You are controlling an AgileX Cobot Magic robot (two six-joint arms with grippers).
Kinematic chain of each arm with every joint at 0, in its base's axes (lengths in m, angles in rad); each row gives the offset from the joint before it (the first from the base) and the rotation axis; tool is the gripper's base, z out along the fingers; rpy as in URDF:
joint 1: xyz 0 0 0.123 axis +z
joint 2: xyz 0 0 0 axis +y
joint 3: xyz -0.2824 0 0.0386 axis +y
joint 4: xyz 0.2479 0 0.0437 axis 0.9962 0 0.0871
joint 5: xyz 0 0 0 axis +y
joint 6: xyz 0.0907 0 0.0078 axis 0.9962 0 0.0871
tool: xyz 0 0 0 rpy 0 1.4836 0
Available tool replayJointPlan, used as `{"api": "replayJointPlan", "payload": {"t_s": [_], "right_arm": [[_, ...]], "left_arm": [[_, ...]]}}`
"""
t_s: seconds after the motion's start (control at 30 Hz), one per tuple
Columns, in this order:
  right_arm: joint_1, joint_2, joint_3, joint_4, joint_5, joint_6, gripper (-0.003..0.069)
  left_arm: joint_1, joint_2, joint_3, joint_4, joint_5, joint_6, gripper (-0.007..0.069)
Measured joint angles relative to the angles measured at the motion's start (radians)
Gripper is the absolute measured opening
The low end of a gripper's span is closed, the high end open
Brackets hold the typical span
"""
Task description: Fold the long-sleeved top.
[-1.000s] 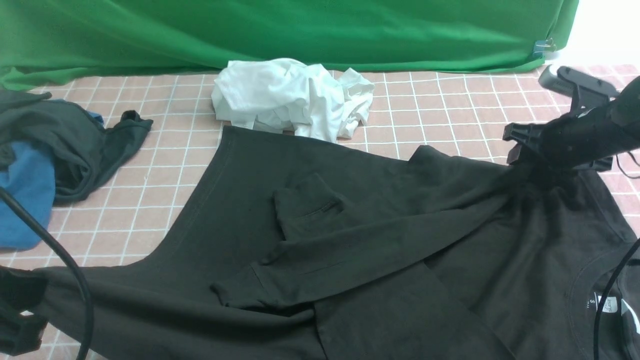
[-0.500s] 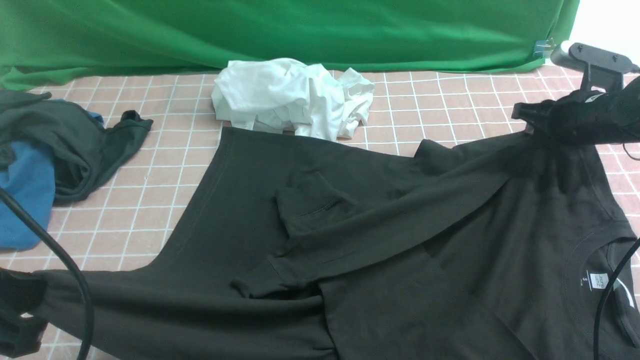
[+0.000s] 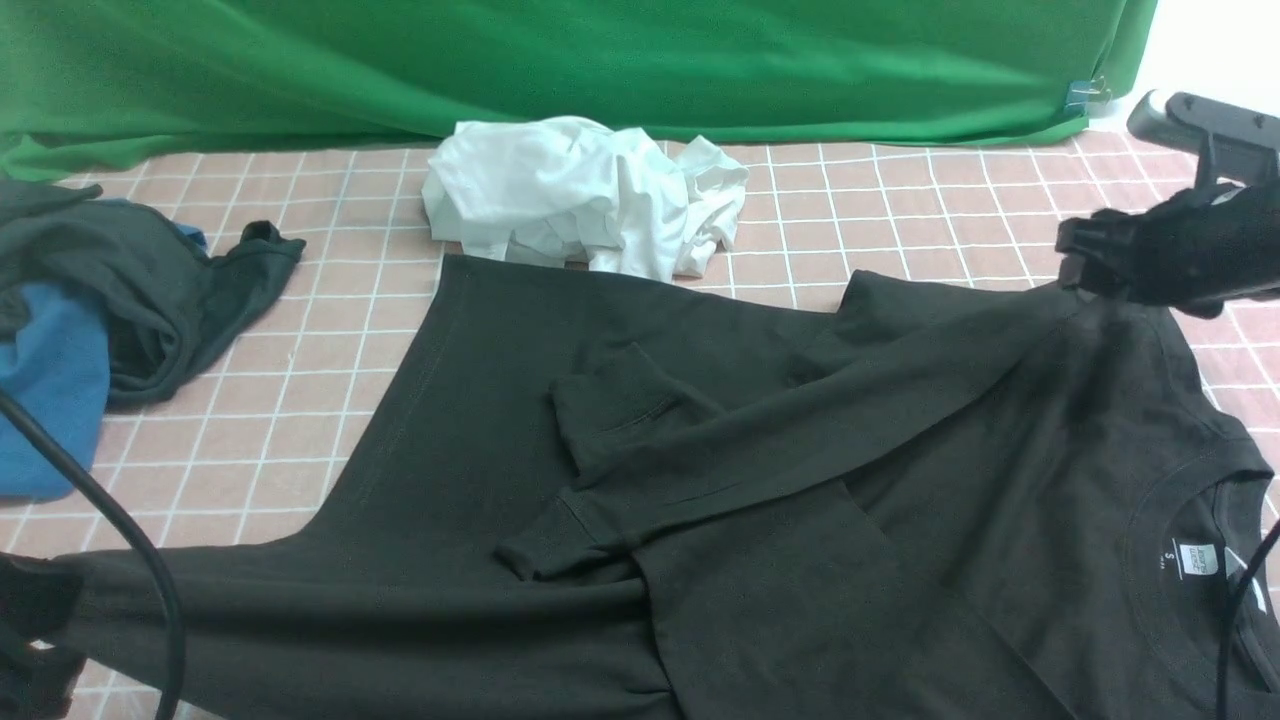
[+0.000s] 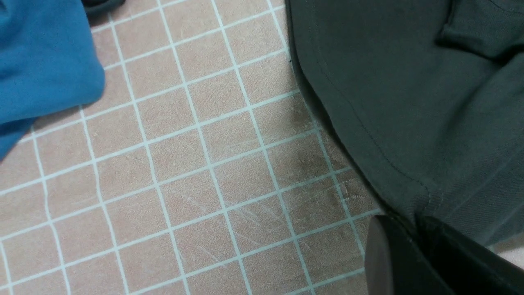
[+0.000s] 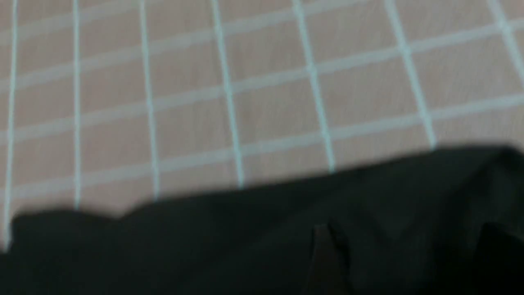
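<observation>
Front: top (image 3: 760,480) spread across checked table (image 3: 900,210), hem edge facing left, collar near right corner. Right gripper (image 3: 1075,270) open at shoulder edge. White cloth (image 3: 585,195) touching far hem corner; bare table left of hem, then blue shirt (image 3: 45,390).

Left wrist: left gripper (image 4: 413,229) closed on hem corner.

Right wrist: blurred; fingers indistinct.

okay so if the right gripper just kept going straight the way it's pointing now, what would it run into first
Most likely the long-sleeved top itself. The right gripper points toward the robot's left at the shoulder fabric, fingers apart, not gripping it. Beyond lies more dark cloth; depth is hard to judge.
</observation>
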Motion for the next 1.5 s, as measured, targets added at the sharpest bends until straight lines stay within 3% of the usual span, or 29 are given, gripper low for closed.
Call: {"api": "replayJointPlan", "payload": {"t_s": [0.17, 0.3, 0.4, 0.53, 0.57, 0.63, 0.8, 0.97, 1.5], "right_arm": [[0.001, -0.131, 0.001, -0.05, 0.203, 0.018, 0.044], [0.072, -0.286, 0.042, -0.096, 0.319, 0.034, 0.0375], [0.257, -0.435, 0.159, -0.224, 0.382, 0.068, 0.0342], [0.609, -0.604, 0.352, -0.374, 0.43, 0.042, 0.0347], [0.645, -0.611, 0.371, -0.381, 0.434, 0.031, 0.0352], [0.832, -0.665, 0.474, -0.456, 0.459, -0.012, 0.04], [1.088, -0.679, 0.648, -0.571, 0.496, -0.016, 0.053], [1.108, -0.663, 0.711, -0.623, 0.515, -0.015, 0.0549], [0.942, -0.519, 0.738, -0.656, 0.545, -0.023, 0.0552]], "left_arm": [[0.0, 0.0, 0.0, 0.0, -0.011, 0.0, 0.0035], [0.0, 0.0, 0.0, 0.0, -0.017, 0.0, 0.0035], [0.0, 0.0, 0.0, -0.002, -0.017, 0.0, 0.0035], [0.0, 0.0, 0.0, -0.002, -0.018, 0.0, 0.0035], [0.0, 0.0, 0.0, -0.003, -0.018, 0.0, 0.0035], [0.0, 0.0, 0.0, -0.006, -0.021, 0.0, 0.0035], [0.0, 0.0, 0.0, -0.008, -0.024, 0.0, 0.0035], [0.0, 0.0, 0.0, -0.008, -0.024, 0.0, 0.0035], [0.0, 0.0, 0.0, -0.024, -0.017, 0.0, 0.0035]]}}
